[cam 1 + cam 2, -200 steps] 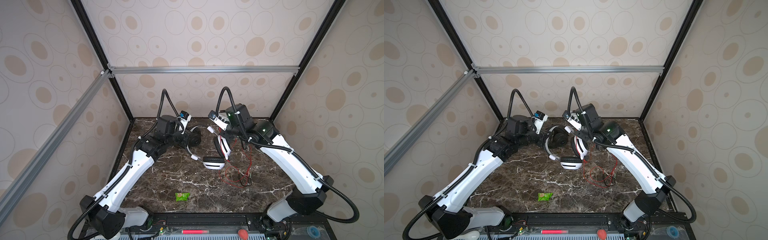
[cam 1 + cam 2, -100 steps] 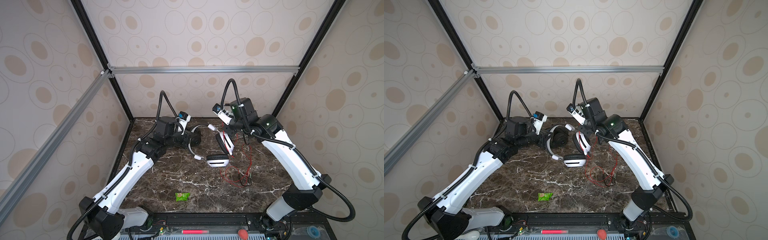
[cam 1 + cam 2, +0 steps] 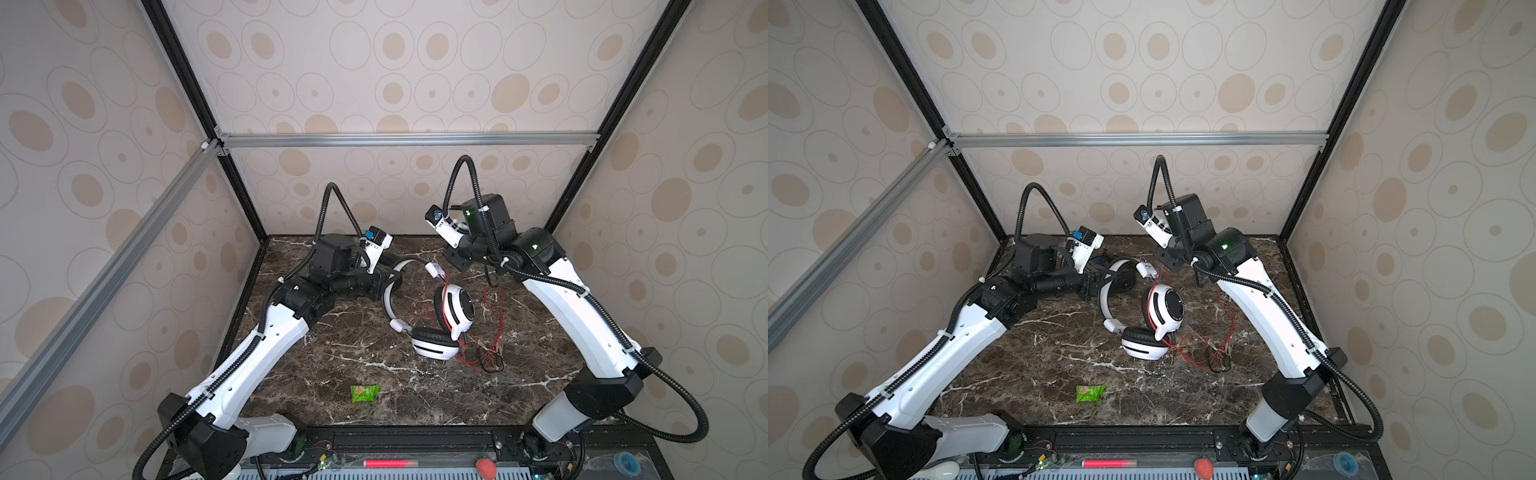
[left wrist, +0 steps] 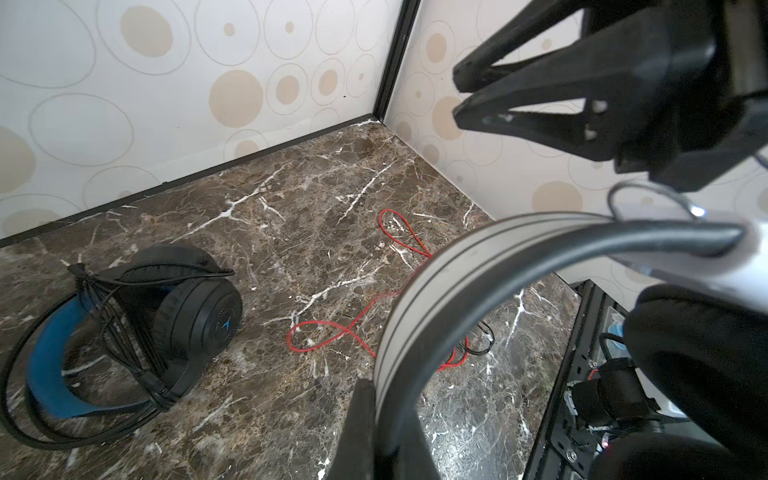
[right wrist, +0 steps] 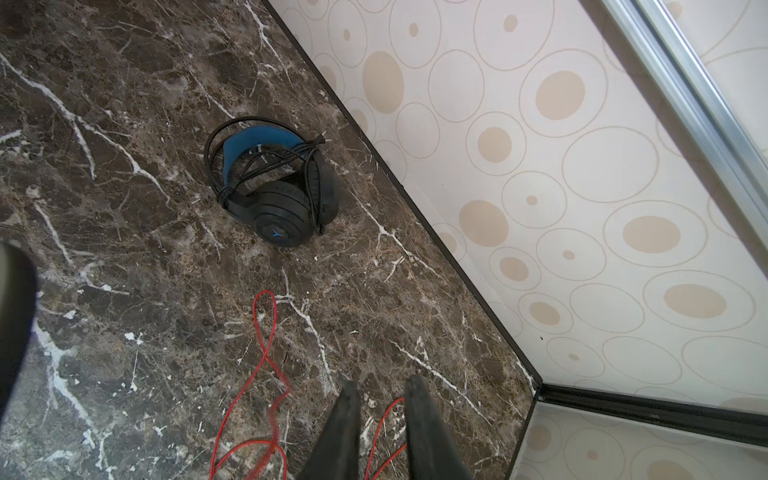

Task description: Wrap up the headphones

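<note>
The white headphones (image 3: pixel 440 332) with black cushions lie mid-table in both top views. My left gripper (image 4: pixel 382 390) is shut on their white headband (image 4: pixel 419 291), low at the back left. Their thin red cable (image 3: pixel 492 328) lies loose in loops on the marble to the right. My right gripper (image 5: pixel 380 384) hangs above the back right of the table; its fingers stand apart with nothing gripped, and the red cable (image 5: pixel 266 340) is seen on the marble below them. The black headphones (image 5: pixel 270 187), with a blue inner band and cable wound round them, rest by the back wall.
A small green packet (image 3: pixel 364 392) lies near the front edge of the marble table (image 3: pixel 332 374). Patterned walls and black frame posts close in the back and both sides. The right arm (image 3: pixel 582 316) spans the right side.
My right gripper rose and drew back to the right, away from the white headphones, and its fingers parted; the red cable dropped out. The left gripper kept its hold on the headband.
</note>
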Controlling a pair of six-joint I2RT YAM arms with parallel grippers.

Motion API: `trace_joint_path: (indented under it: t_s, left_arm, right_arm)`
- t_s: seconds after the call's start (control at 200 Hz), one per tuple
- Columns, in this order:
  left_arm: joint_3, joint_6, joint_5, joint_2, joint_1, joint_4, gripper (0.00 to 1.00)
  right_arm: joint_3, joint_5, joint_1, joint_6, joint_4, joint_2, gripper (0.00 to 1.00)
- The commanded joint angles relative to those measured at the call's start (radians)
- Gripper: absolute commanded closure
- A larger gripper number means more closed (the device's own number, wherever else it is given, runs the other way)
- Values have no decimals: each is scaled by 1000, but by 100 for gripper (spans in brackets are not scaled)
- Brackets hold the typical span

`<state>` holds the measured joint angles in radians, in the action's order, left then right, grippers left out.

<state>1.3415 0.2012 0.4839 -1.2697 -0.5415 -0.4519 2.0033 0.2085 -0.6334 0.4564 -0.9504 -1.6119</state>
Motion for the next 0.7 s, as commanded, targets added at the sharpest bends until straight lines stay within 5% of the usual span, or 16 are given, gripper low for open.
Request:
trace_joint_path:
  t_s: [0.0, 0.13, 0.345, 0.54, 0.695]
  left_arm:
    - [68, 16, 63, 13, -6, 73, 100]
    - [91, 31, 65, 14, -6, 70, 100]
    - [137, 131, 80, 10, -6, 120, 100]
    - [191, 211, 53, 15, -5, 142, 100]
    - [285, 236, 14, -18, -3, 94, 100]
  right_arm:
    - [-25, -45, 25, -32, 21, 26, 78]
    - [-80, -138, 92, -117, 74, 72, 71]
    - [-309, -309, 267, -299, 234, 246, 34]
    - [-713, -579, 461, -462, 578, 511, 22]
    - [-939, -751, 473, -472, 738, 638, 17]
